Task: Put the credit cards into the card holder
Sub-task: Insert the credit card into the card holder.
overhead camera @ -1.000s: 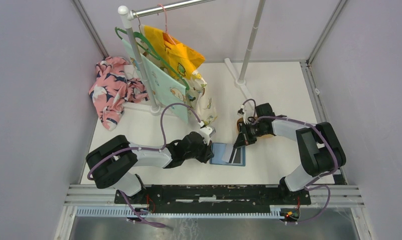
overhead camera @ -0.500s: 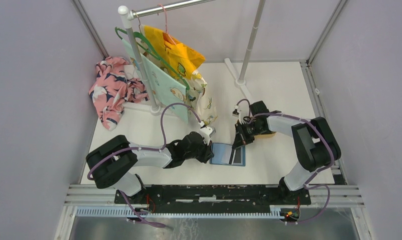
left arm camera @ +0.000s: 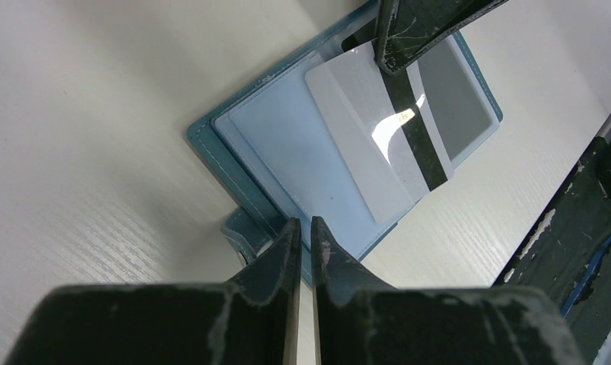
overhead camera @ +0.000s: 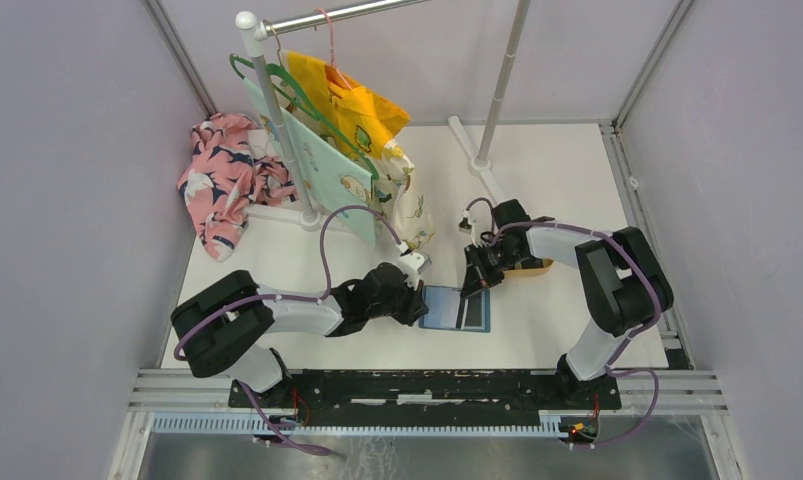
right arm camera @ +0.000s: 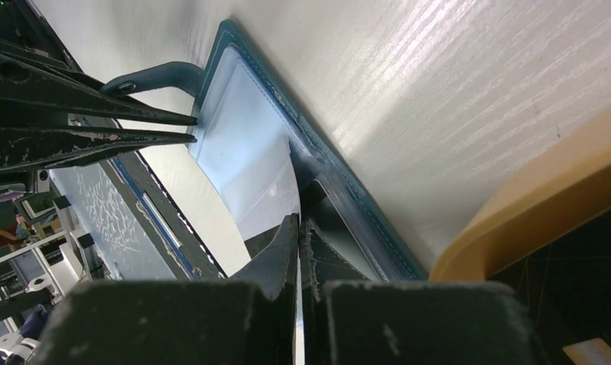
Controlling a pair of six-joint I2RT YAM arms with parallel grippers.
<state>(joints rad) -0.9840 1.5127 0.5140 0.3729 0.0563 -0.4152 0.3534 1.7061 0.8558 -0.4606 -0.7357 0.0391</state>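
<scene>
The right gripper [overhead camera: 474, 283] has swung a little to the robot's left since a second ago and now hangs over the far edge of the open card holder [overhead camera: 439, 312], nearer to it than before. Its jaws are clamped tight on the far end of one credit card [left arm camera: 378, 144], whose upturned face is pale with a dark stripe. The card slants down across the right-hand half of the holder, and its free end lies over the pale blue slots. Whether that end has entered a slot cannot be told.

The teal holder lies spread flat on the white worktop [overhead camera: 537, 180], just in front of the arm bases, where it lay in the earlier frames. The left gripper [overhead camera: 418, 300] has not shifted. Its jaws are closed and rest on the holder's left edge, right beside the snap tab [right arm camera: 161, 76], pinning it to the worktop.

A tan tray [overhead camera: 537, 267] sits just behind the holder. It is mostly hidden beneath the right arm, and only its rim shows in the right wrist view.
</scene>
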